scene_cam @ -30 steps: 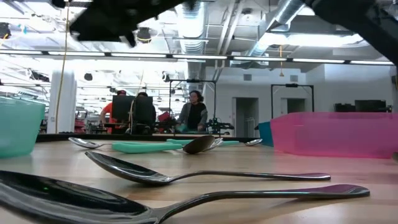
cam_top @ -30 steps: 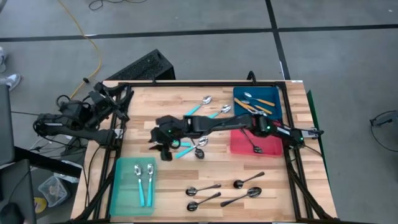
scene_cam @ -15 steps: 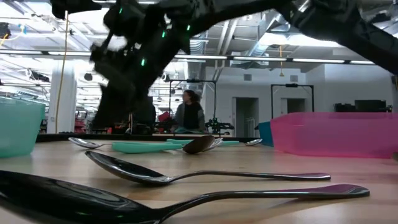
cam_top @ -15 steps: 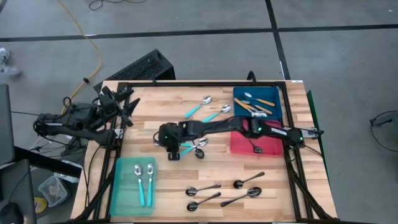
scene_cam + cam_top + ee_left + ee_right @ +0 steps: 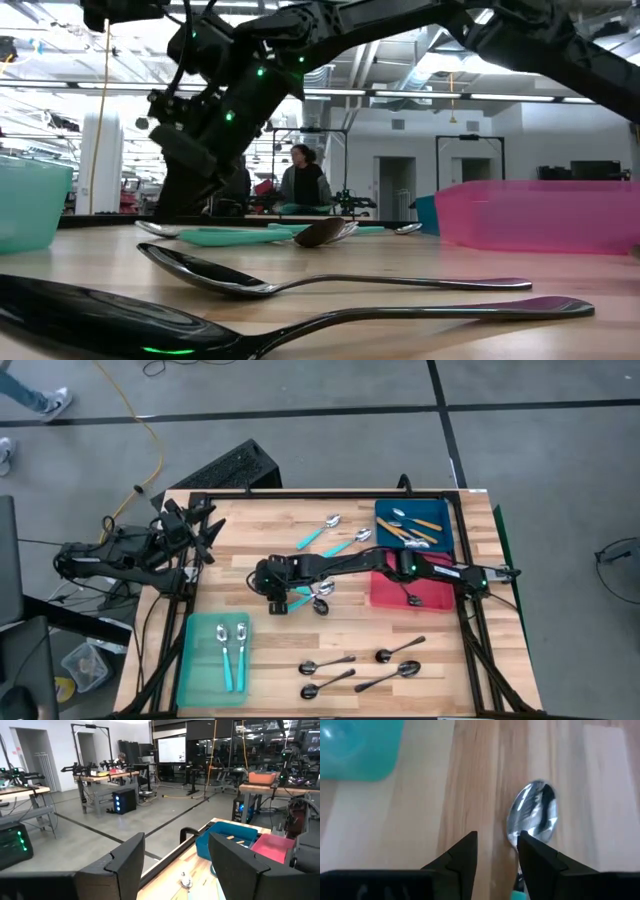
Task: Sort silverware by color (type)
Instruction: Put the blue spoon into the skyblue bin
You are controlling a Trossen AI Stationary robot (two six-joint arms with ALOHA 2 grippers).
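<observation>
My right gripper (image 5: 275, 598) is open and hangs low over the table's middle, pointing down beside two teal-handled spoons (image 5: 303, 596). In the right wrist view the gripper (image 5: 497, 840) stands beside one shiny bowl (image 5: 532, 817). Two more teal spoons (image 5: 322, 532) lie flat farther back. Several all-dark spoons (image 5: 327, 664) lie near the front edge. Orange-handled spoons (image 5: 415, 526) sit in the blue bin. My left gripper (image 5: 175, 855) is open and waits high over the table's back left corner. My right gripper comes from above, pointing down. One finger (image 5: 535, 860) covers the neck of the teal spoon just below its bowl; whether it touches the spoon I cannot tell. The spoon lies flat on the wood, and nothing lies between the two fingers.
A teal bin (image 5: 192, 660) at the front left holds two teal spoons. A pink bin (image 5: 440, 596) at the right holds one dark spoon, with the blue bin (image 5: 384, 520) behind it. A black frame rims the table. People sit in the room beyond (image 5: 310, 180).
My right gripper has come down toward the table beside the teal spoons and shifted slightly toward the table's right. In the low view it has dropped from the top of the picture to just above the wood. No spoon has moved.
</observation>
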